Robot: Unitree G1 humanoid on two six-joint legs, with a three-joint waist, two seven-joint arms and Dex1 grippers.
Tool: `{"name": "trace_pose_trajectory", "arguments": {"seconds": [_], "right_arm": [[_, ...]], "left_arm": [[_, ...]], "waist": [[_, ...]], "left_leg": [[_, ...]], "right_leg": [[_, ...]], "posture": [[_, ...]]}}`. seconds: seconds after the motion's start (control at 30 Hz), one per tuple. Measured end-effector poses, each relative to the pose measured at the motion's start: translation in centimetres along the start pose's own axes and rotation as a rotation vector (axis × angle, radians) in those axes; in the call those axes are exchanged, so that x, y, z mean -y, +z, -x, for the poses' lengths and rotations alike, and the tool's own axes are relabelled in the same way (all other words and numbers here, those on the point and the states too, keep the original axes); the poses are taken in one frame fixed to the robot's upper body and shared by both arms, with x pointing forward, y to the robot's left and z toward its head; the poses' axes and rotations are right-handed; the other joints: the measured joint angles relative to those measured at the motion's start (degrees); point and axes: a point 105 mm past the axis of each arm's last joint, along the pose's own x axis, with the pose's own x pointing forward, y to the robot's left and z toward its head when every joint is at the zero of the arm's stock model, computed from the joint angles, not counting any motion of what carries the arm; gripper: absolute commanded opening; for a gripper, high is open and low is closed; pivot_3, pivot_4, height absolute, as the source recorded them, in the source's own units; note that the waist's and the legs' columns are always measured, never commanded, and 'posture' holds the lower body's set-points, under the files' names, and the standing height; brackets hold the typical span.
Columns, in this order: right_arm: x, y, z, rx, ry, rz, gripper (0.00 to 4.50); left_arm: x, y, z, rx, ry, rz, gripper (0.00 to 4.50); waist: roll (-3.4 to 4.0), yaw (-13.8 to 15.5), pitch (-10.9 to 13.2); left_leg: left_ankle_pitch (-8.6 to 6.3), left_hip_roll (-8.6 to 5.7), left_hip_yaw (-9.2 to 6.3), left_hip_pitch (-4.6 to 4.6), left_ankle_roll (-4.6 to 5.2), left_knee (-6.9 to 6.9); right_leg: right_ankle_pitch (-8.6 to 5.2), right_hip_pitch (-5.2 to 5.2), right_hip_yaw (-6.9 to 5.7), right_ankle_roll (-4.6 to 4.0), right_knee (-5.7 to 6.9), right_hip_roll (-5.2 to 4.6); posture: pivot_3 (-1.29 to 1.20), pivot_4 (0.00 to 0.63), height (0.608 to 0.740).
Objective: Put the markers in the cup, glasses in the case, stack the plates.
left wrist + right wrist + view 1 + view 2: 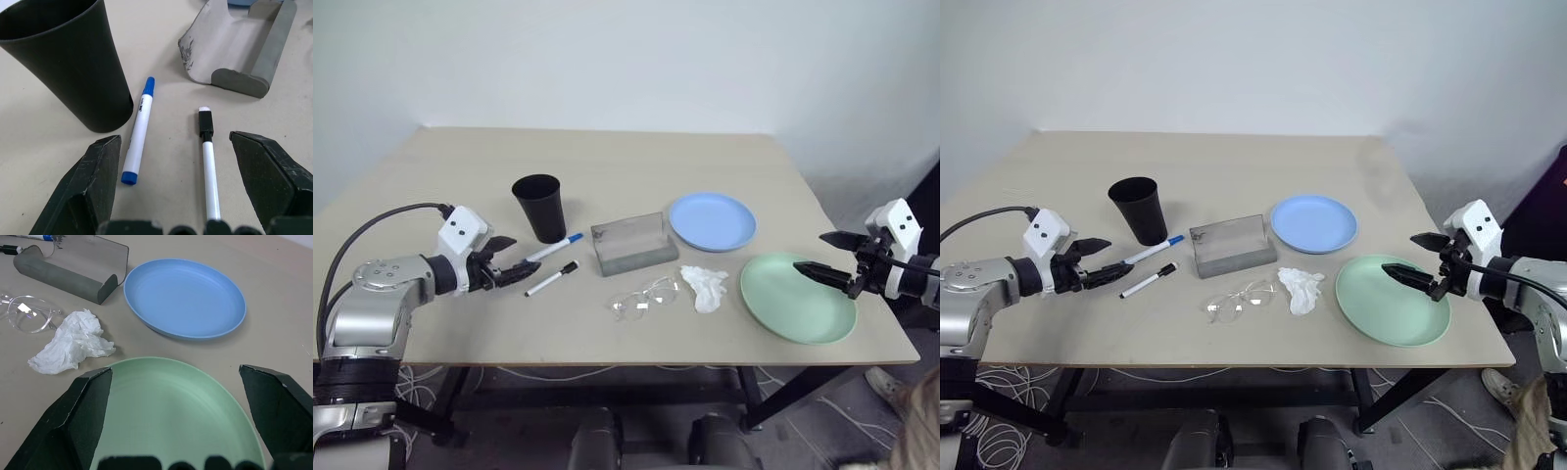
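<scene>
Both grippers, left gripper (pixel 516 258) part open and right gripper (pixel 824 254) open, are empty; matte tapered cup (pixel 539 207), smooth round plates (pixel 712 220).

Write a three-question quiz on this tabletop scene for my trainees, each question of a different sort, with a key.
1. True or false: the blue-capped marker already stands inside the cup.
2. Which thing lies between the glasses and the green plate? A) a tissue B) a spoon C) a sponge
3. Fill in: the case sits with its lid ____.

Key
1. False; it lies on the table beside the cup, next to the black-capped marker, in front of the part-open left gripper.
2. A; the crumpled white tissue.
3. Open. The blue plate is not yet stacked; the open right gripper hovers by the green one.
</scene>
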Motion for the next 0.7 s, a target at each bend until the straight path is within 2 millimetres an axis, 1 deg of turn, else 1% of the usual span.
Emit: {"name": "trace_pose_trajectory", "arguments": {"seconds": [0.2, 0.33, 0.47, 0.7], "right_arm": [[0.2, -0.2, 0.3, -0.016, 0.007, -0.006, 4.5], [0.6, -0.7, 0.5, -0.031, 0.001, -0.022, 4.5], [1.1, -1.7, 0.7, -0.056, -0.02, -0.048, 4.5], [2.9, -2.9, 0.8, -0.083, -0.081, -0.102, 4.5]], "left_arm": [[0.8, -1.0, -0.4, -0.001, -0.006, 0.037, 3.74], [1.1, -0.6, -0.4, 0.011, -0.01, 0.027, 3.74], [1.3, -0.7, -0.4, 0.008, -0.01, 0.03, 3.74], [1.9, -0.2, -0.8, 0.033, -0.023, 0.02, 3.74]], "waist": [[-0.01, 0.0, 0.0], [-0.01, 0.0, 0.0], [-0.01, 0.0, 0.0], [0.0, 0.0, 0.0]], "left_leg": [[0.01, 0.01, -0.02, 0.0, 0.01, 0.0], [0.01, 0.01, -0.01, 0.0, 0.01, 0.0], [0.01, 0.01, -0.02, 0.0, 0.02, 0.0], [0.02, 0.01, -0.01, 0.0, 0.03, 0.0]], "right_leg": [[0.01, 0.01, -0.03, 0.0, -0.01, 0.0], [0.01, 0.03, -0.03, 0.0, -0.02, 0.0], [0.01, 0.02, -0.04, 0.0, -0.02, 0.0], [0.03, 0.04, -0.04, 0.0, -0.02, 0.0]], "posture": [[0.0, 0.0, 0.649], [0.0, 0.0, 0.649], [0.0, 0.0, 0.649], [0.0, 0.0, 0.649]]}}
